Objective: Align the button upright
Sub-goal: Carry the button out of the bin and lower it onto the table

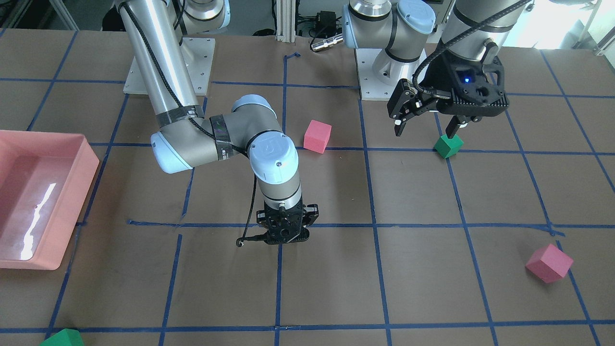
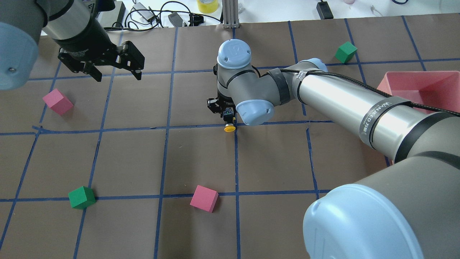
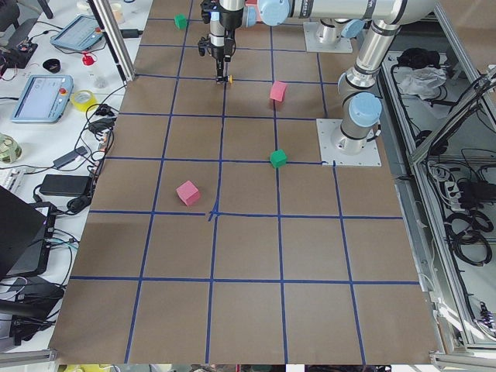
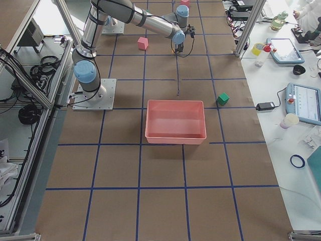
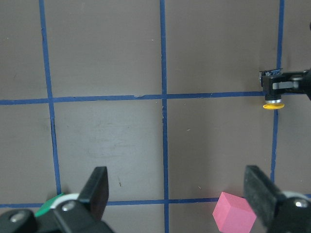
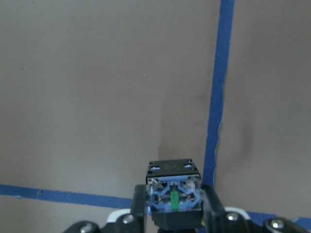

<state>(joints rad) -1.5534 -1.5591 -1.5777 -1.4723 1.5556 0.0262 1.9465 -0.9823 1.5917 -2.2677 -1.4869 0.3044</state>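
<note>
The button (image 2: 229,127) has a yellow cap, which shows just under my right gripper (image 2: 228,119) near the table's middle, on a blue tape line. My right gripper is shut on it. In the right wrist view the button's terminal base (image 6: 173,190) faces the camera between the fingers (image 6: 139,208), so the cap points sideways, toward me. I cannot tell if the cap touches the table. The left wrist view shows the button (image 5: 273,102) at far right. My left gripper (image 2: 116,73) is open and empty, raised over the table's far left.
A pink cube (image 2: 204,198) and a green cube (image 2: 82,197) lie near the robot. Another pink cube (image 2: 57,102) lies at the left and a green cube (image 2: 346,51) at the far right. A pink tray (image 2: 420,77) stands on the right.
</note>
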